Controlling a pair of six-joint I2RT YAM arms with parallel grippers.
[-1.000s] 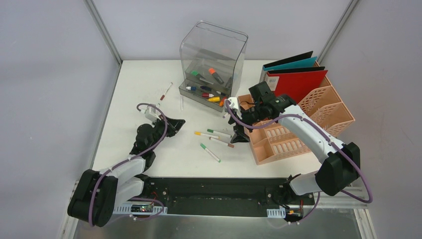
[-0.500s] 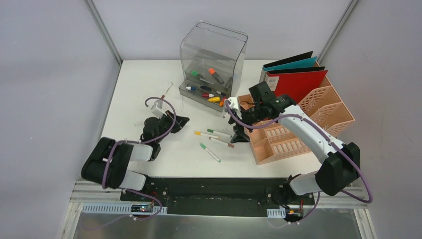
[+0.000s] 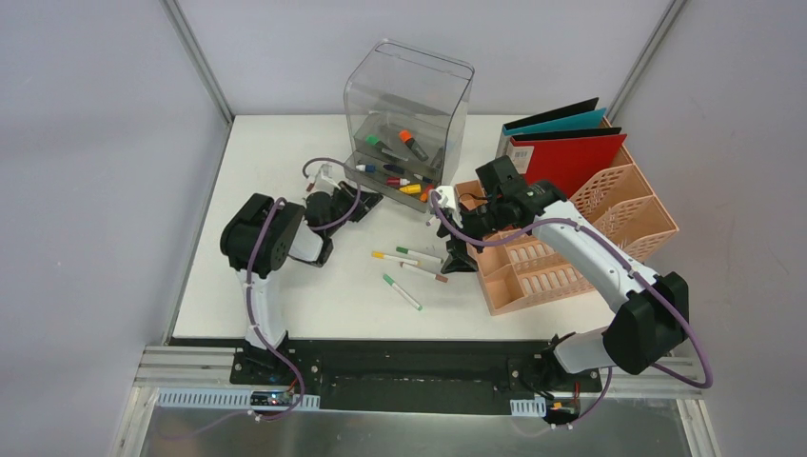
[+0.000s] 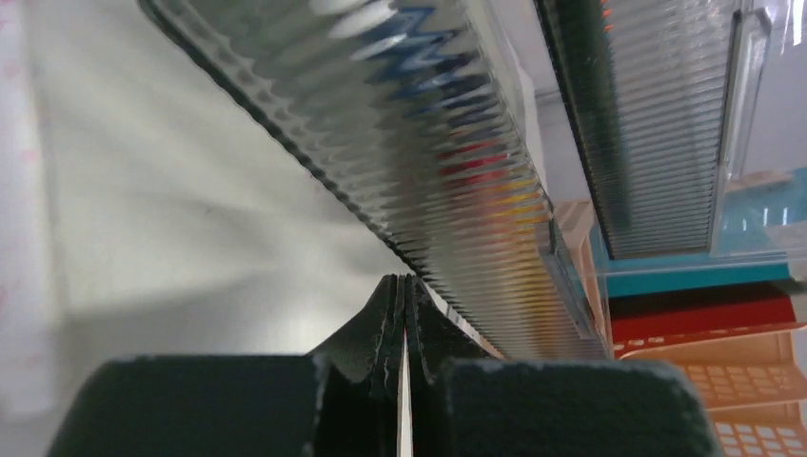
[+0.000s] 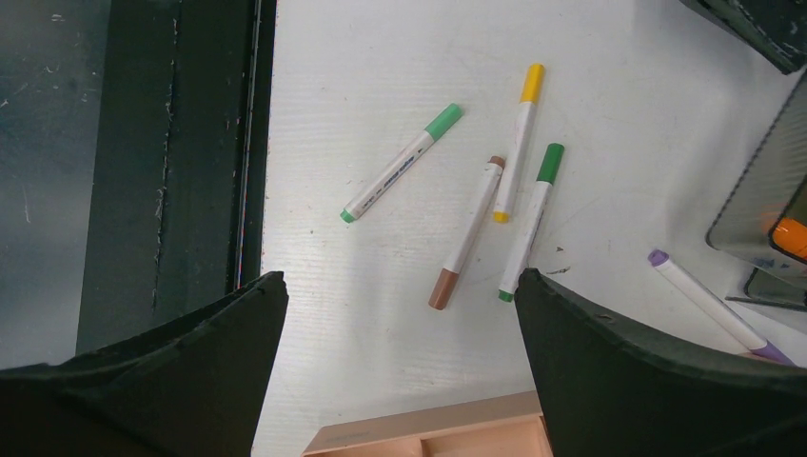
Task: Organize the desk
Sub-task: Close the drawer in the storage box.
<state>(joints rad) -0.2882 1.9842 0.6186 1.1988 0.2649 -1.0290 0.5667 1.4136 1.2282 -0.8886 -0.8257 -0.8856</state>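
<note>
The white desk [image 3: 276, 276] carries several loose markers in its middle: yellow-capped [image 5: 519, 143], green [image 5: 531, 221], brown [image 5: 466, 233] and light green [image 5: 400, 164]. My right gripper [image 5: 400, 281] hangs open well above the desk beside them, at the corner of the peach rack [image 5: 428, 428], holding nothing. My left gripper [image 3: 371, 200] is shut, its tip [image 4: 404, 286] close to the ribbed lower drawer front [image 4: 428, 133] of the clear drawer box [image 3: 409, 105]. A thin white sliver shows between its fingers; whether that is a held thing I cannot tell.
The peach lattice file rack [image 3: 609, 238] stands at the right with red [image 3: 571, 157] and teal binders in it. Markers lie inside the drawer box. A purple-tipped marker [image 5: 709, 305] lies near the box. Grey walls close in the desk; its black front edge [image 3: 400, 352] runs along the near side.
The left arm has swung from the near-left of the desk up and right to the drawer box, its gripper staying shut. The right arm and the markers have not moved.
</note>
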